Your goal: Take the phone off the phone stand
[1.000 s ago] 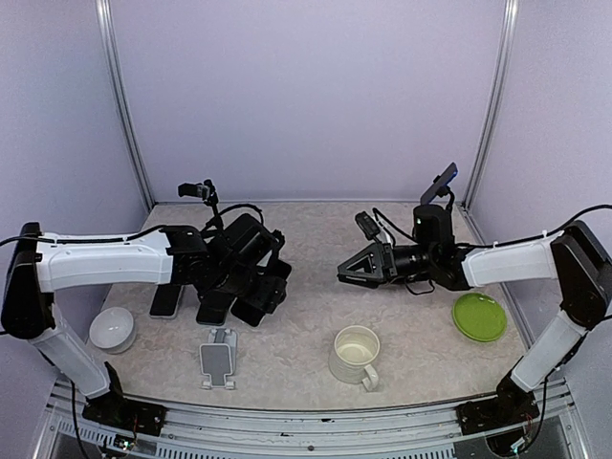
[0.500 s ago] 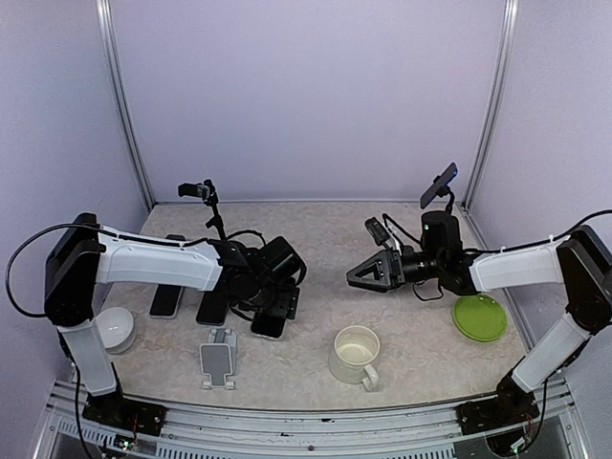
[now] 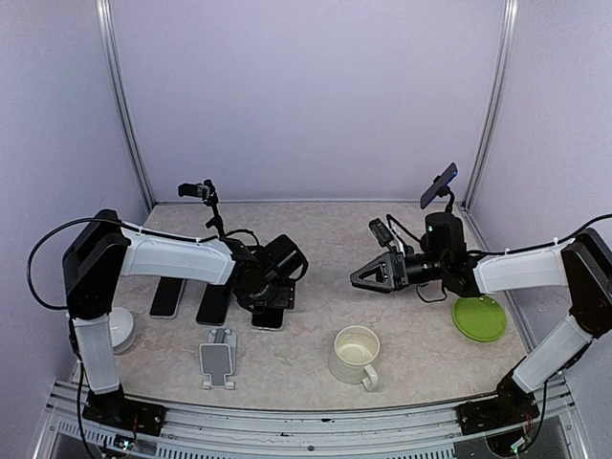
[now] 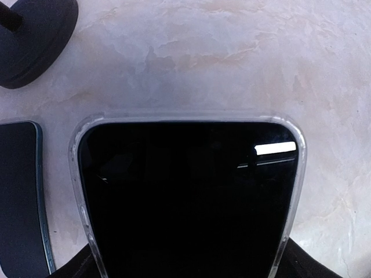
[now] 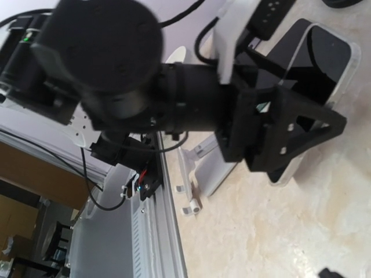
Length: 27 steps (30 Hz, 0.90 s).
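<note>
Looks like a robotics lab test cell to me: plain lilac panels [image 3: 306,96] on aluminium posts [image 3: 122,105] box in a marble-look table [image 3: 316,229], loose cables [image 3: 29,271] trail about (metal mounting rail [image 3: 287,418] along the front too).

Left arm [image 3: 177,258] and right arm [image 3: 521,271]: white moulded link shells, black cylindrical joints, black bolted base blocks [image 3: 115,409]. Thin black cables [image 3: 34,256] loop outside each shoulder. Left gripper [image 3: 271,306] and right gripper [image 3: 356,278]: black triangular truss frames; small round holes noted.
</note>
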Tool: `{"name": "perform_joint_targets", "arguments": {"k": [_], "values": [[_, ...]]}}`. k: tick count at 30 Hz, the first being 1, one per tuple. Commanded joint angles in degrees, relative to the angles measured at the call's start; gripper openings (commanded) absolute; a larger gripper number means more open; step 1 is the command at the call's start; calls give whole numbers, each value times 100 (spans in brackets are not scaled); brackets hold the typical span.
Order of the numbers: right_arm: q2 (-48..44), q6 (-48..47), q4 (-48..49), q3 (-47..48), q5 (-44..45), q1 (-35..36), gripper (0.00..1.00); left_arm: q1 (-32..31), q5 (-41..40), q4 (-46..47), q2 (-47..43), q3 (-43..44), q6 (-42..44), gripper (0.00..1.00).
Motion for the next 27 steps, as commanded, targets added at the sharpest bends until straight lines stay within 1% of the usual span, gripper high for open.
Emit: {"name": "perform_joint_targets", "arguments": {"k": [1,8,18,19,24,27], "values": [[-171,-112,-92,-89,3,-60,100,52,-157,262,150,212,-100,36],[-110,-70,-7,-147,-24,-62,100,52,-88,489,419,317,-156,41],[-134,-100,-79,-177,31,-68,100,120,-415,186,760,554,-256,49],[-147,-114,-113,-177,46,-69,100,127,-420,189,765,549,-257,52],[-205,-106,-174,-173,96,-62,100,131,-402,297,729,522,-199,81],[-220,-69,-176,-141,98,-69,100,185,-414,431,592,467,-66,93]]}}
